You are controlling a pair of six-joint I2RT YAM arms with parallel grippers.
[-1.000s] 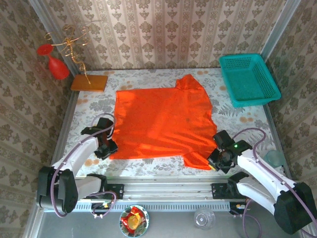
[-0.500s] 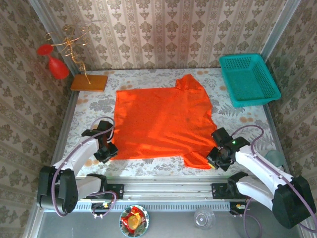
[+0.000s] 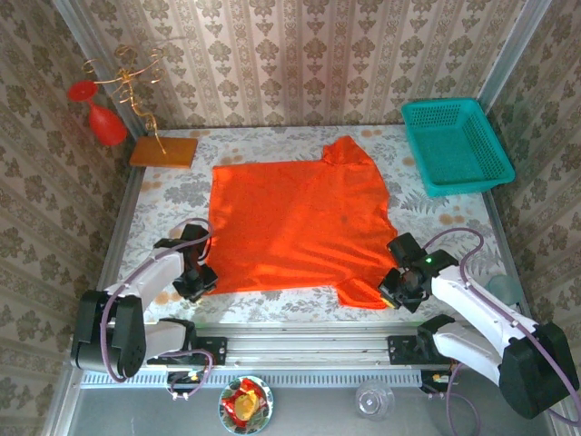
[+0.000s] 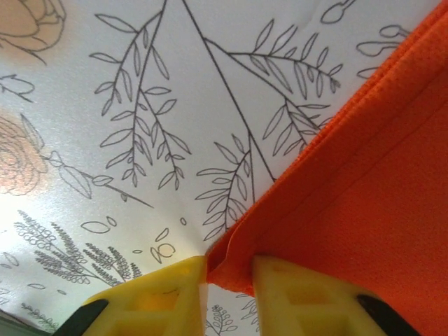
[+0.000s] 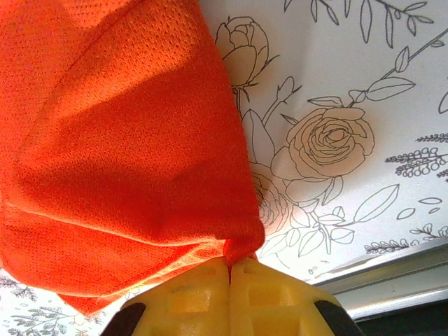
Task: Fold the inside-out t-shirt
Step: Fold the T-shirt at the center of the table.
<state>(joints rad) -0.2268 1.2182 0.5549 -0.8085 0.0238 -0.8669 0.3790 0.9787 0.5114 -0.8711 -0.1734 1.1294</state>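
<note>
The inside-out t-shirt (image 3: pixel 300 218) lies spread flat on the flowered table, bright orange-red, with one sleeve pointing to the back right. My left gripper (image 3: pixel 193 280) is at the shirt's near left corner. In the left wrist view its yellow fingers (image 4: pixel 175 290) stand a little apart, and the folded corner of the t-shirt (image 4: pixel 364 175) sits between them. My right gripper (image 3: pixel 392 292) is at the near right corner, by the sleeve. In the right wrist view it (image 5: pixel 229 262) is shut on a bunched pinch of the t-shirt (image 5: pixel 126 140).
A teal basket (image 3: pixel 454 145) stands at the back right. An orange wooden board (image 3: pixel 163 151) carrying a gold stand with a red ornament (image 3: pixel 104 123) is at the back left. Just in front of both grippers runs the table's near rail (image 3: pixel 300 343).
The left gripper has slid slightly nearer along the shirt's left edge to the corner and its jaws have narrowed around the cloth. The right gripper has held its pinch and barely moved.
</note>
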